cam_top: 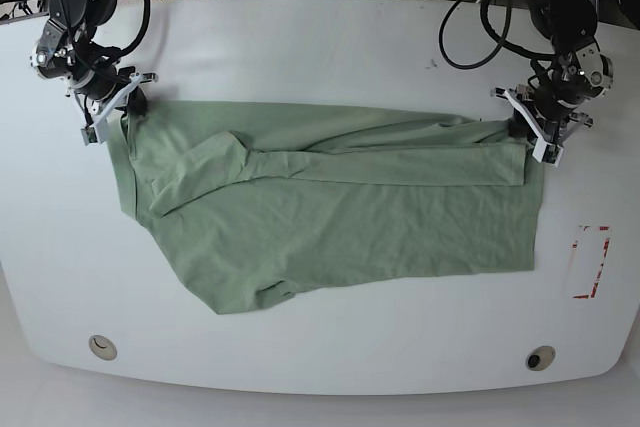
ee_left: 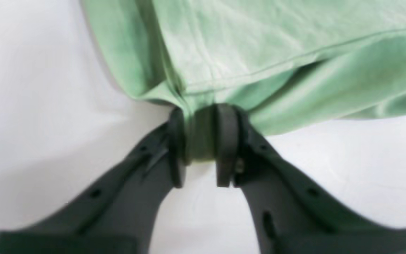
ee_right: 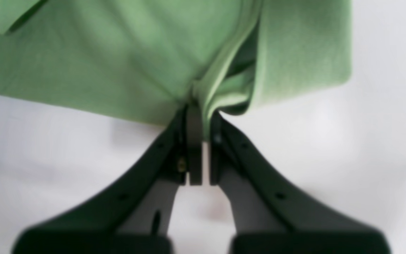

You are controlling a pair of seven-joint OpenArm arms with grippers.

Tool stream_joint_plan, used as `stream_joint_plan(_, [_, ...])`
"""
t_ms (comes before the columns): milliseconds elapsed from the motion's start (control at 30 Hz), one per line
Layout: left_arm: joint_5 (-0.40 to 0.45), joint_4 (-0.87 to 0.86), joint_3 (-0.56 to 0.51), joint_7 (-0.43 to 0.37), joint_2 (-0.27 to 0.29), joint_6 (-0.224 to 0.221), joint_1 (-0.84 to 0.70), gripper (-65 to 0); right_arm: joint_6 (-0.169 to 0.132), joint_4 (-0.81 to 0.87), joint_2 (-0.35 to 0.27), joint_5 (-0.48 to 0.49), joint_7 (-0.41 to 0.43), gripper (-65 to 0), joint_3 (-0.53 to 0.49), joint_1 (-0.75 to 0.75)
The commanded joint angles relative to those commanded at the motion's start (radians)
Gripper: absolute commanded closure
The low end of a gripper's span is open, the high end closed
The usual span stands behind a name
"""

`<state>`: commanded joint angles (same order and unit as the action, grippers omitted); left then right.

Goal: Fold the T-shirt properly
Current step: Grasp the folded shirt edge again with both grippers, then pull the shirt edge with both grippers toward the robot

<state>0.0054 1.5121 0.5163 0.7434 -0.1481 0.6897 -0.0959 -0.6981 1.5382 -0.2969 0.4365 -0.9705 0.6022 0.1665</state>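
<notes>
My right gripper [cam_top: 118, 107], at scene left, was pinching the T-shirt [cam_top: 340, 217] at its far left corner; my left gripper [cam_top: 528, 129], scene right, was clamped on the far right corner. Shirt's long axis ran left-right btwn the 2 grips, body spread toward the near side. White table [cam_top: 320, 47] bare w/ room near; red marking [cam_top: 590, 262] near right.

T-shirt [cam_top: 340, 217] plain pale sage-green; table [cam_top: 330, 47] white; end effector fingers [ee_left: 224, 141] black.
</notes>
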Motion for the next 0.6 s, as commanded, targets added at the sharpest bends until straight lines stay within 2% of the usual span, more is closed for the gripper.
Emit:
stream_joint_plan(100, [-0.005,0.037,-0.003,0.002,-0.031,0.005,-0.032,-3.5,0.0,0.086,0.0,0.0,-0.021,0.0,0.0,0.044])
stream_joint_plan(233, [0.002,0.084,0.002,0.005,-0.032,0.008,-0.078,-3.6,0.0,0.178,0.002,0.0,-0.074,0.0,0.002,0.094])
stream_joint_plan(300, [0.002,0.101,0.002,0.005,-0.054,0.008,-0.11,-3.6,0.0,0.207,0.002,0.0,-0.095,0.0,0.002,0.129])
stream_joint_plan(367, [0.0,0.109,0.0,0.005,-0.078,0.008,-0.138,-3.6,0.0,0.233,0.003,0.0,-0.115,0.0,0.028,0.157])
stream_joint_plan(500, [-0.005,0.147,0.014,0.005,-0.097,0.008,-0.215,-3.6,0.0,0.278,0.044,0.0,-0.153,0.0,0.103,0.221])
stream_joint_plan(600, [-0.005,0.199,0.044,0.005,-0.104,0.008,-0.279,-3.6,0.0,0.327,0.052,0.0,-0.153,0.0,0.123,0.281])
